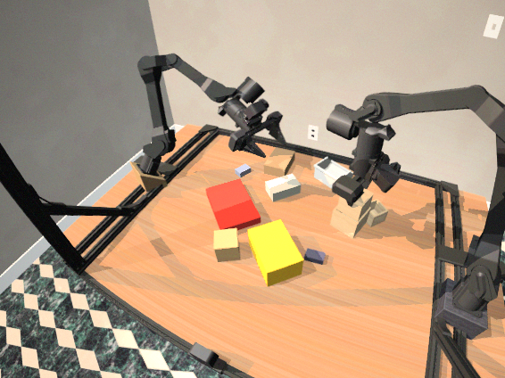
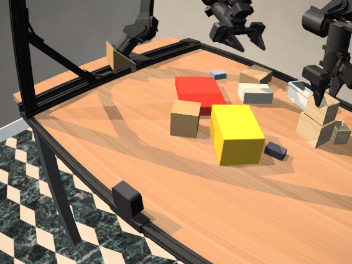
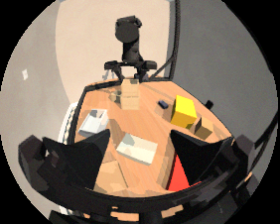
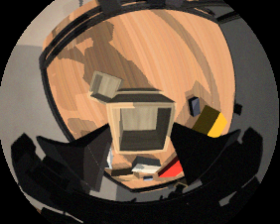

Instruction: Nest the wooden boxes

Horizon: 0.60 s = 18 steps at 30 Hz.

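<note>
The biggest wooden box (image 1: pixel 345 223) (image 2: pixel 312 131) stands on the table. A mid-sized wooden box (image 2: pixel 326 107) (image 4: pixel 141 148) is open side up at its mouth, its upper part well above the rim; how far its bottom reaches inside is hidden. My right gripper (image 1: pixel 368 194) (image 4: pixel 141 125) points down and is shut on this mid-sized box, one finger on each side. The smallest wooden box (image 1: pixel 377 214) (image 2: pixel 341 134) (image 4: pixel 105 85) stands open side up right beside the biggest. My left gripper (image 1: pixel 274 148) (image 2: pixel 253 50) (image 3: pixel 140 133) is open and empty, above the table's back part.
A white open tray (image 1: pixel 327 176) (image 3: pixel 93 123) and a white block (image 1: pixel 283 188) lie behind the boxes, with a tan block (image 1: pixel 277 164) farther over. Red (image 1: pixel 232 202) and yellow (image 1: pixel 277 250) blocks, a tan cube (image 1: pixel 227 245) and a dark block (image 1: pixel 315 256) lie towards the middle and front.
</note>
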Motion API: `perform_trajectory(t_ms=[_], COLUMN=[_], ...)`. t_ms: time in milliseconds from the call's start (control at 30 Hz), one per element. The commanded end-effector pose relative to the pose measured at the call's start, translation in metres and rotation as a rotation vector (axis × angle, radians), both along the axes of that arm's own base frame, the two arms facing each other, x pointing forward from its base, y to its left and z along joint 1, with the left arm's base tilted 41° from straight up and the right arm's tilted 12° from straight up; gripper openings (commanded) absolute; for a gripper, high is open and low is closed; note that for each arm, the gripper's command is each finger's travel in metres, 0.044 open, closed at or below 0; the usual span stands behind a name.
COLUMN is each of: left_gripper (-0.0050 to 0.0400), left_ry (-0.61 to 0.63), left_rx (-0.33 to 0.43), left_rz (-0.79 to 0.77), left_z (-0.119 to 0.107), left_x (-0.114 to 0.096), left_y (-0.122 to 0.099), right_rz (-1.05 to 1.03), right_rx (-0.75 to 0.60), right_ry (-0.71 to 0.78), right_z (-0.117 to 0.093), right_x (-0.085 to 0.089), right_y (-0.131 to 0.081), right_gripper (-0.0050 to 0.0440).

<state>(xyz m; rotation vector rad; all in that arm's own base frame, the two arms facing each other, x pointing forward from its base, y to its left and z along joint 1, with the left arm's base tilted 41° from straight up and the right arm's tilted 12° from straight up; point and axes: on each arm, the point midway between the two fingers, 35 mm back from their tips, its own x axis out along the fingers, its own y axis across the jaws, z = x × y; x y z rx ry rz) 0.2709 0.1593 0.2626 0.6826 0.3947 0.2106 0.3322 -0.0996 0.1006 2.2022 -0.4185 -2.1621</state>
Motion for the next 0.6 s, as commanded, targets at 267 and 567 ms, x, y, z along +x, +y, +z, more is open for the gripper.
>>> perform_trajectory(t_ms=[267,567], left_gripper=[0.04,0.04], left_ry=[0.003,0.003], left_rx=[0.001,0.001], left_rz=[0.0,0.0], left_z=[-0.0008,-0.0008], left_x=[0.0,0.0], left_y=[0.0001,0.0001], right_rz=[-0.006,-0.006], right_rx=[-0.001,-0.001], right_ry=[-0.001,-0.001], right_z=[-0.0035,-0.0054], right_x=[0.0072,0.0035], right_y=[-0.0013,-0.0011], right_gripper=[0.0,0.0])
